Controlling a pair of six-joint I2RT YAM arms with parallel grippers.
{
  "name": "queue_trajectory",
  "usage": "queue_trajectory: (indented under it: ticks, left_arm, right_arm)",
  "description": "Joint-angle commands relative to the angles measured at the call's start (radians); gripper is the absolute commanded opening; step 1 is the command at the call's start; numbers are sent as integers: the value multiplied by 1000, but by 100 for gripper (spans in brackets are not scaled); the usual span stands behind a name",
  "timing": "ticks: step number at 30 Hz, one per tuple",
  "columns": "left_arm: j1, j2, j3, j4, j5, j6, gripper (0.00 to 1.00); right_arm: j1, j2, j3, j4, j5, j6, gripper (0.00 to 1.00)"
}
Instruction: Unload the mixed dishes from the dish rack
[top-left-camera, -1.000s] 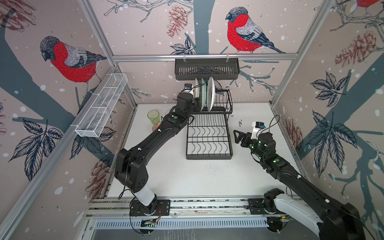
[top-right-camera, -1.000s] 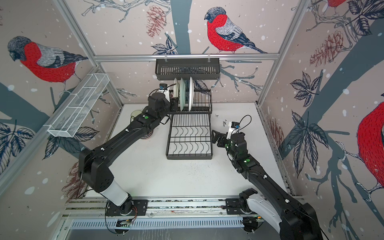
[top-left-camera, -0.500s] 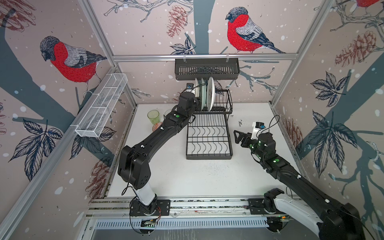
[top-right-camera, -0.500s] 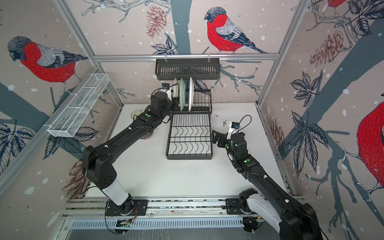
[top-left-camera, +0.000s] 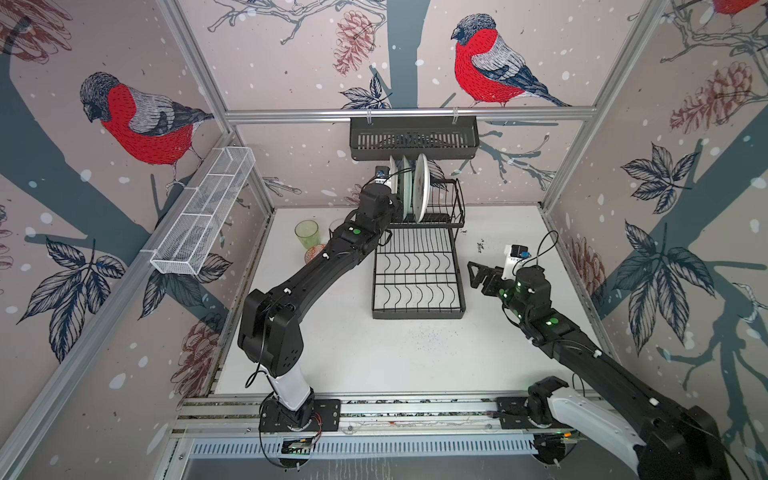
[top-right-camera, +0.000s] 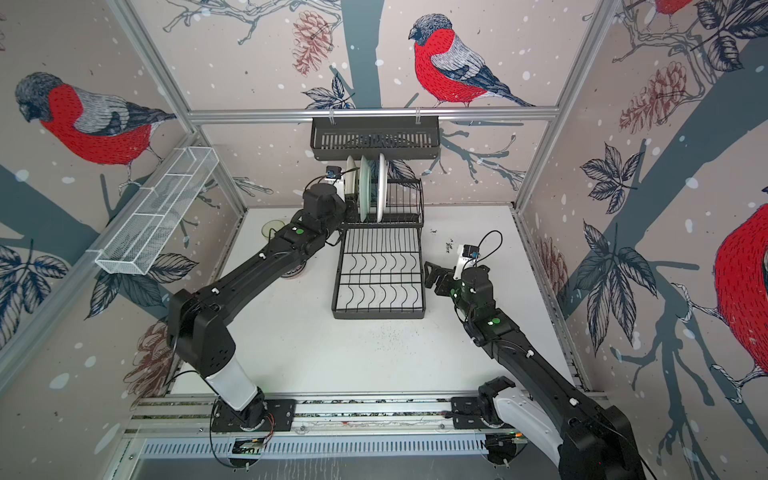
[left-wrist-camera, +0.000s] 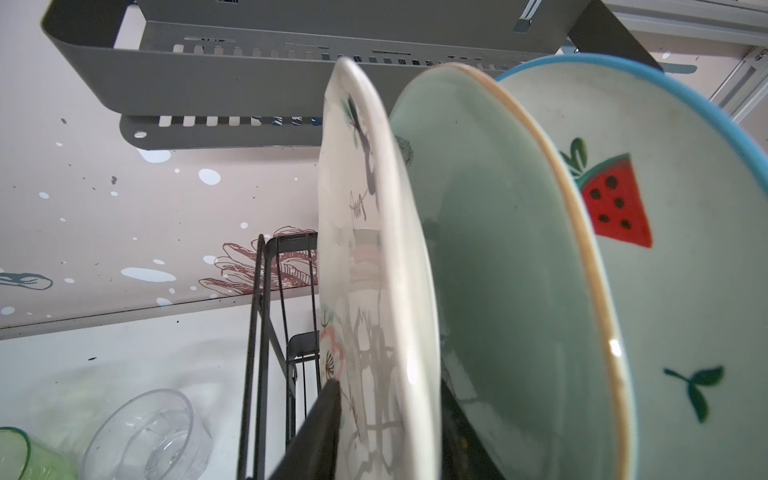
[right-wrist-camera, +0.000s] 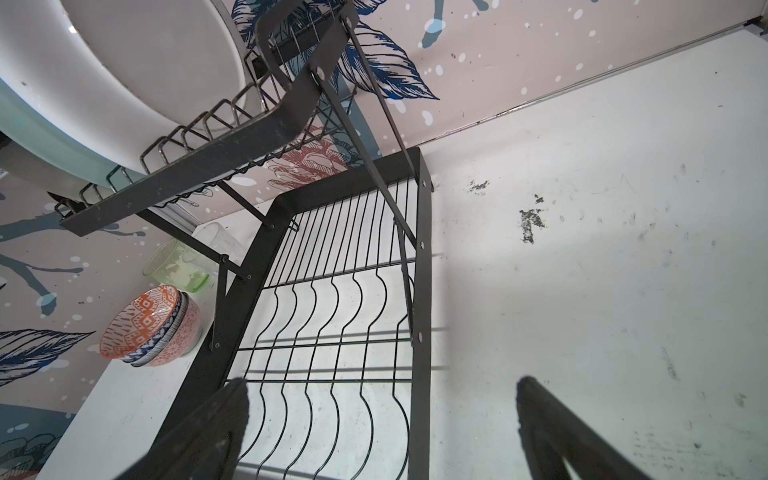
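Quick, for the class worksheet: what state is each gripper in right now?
Left gripper: jaws straddle the white plate at its rim; whether they grip it cannot be told.
Right gripper: open, holding nothing.

A: Where are your plates?
B: You see the white plate (left-wrist-camera: 365, 249), mint plate (left-wrist-camera: 490, 249) and watermelon plate (left-wrist-camera: 673, 249) upright in the black rack (top-left-camera: 415, 313), top tier.
A: And the rest?
B: Stacked bowls (right-wrist-camera: 145, 328), green cup (top-left-camera: 307, 234) and clear cup (left-wrist-camera: 149, 432) sit left of it.
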Motion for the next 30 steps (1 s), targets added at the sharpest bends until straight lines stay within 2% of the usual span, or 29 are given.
queue_trajectory:
  ticks: [1, 5, 21, 30]
  left_arm:
    - [0, 5, 18, 30, -18, 18, 32]
    - [2, 15, 28, 20, -23, 24, 28]
    - [2, 44, 79, 5, -72, 69, 25]
    - [2, 69, 114, -9, -88, 86, 17]
  right_arm:
    - [0, 5, -2, 21, 11, -1, 99]
    - [-1, 12, -6, 26, 9, 1, 99]
    - [-1, 13, -20, 34, 27, 5, 99]
    - [-3, 5, -31, 40, 38, 12, 99]
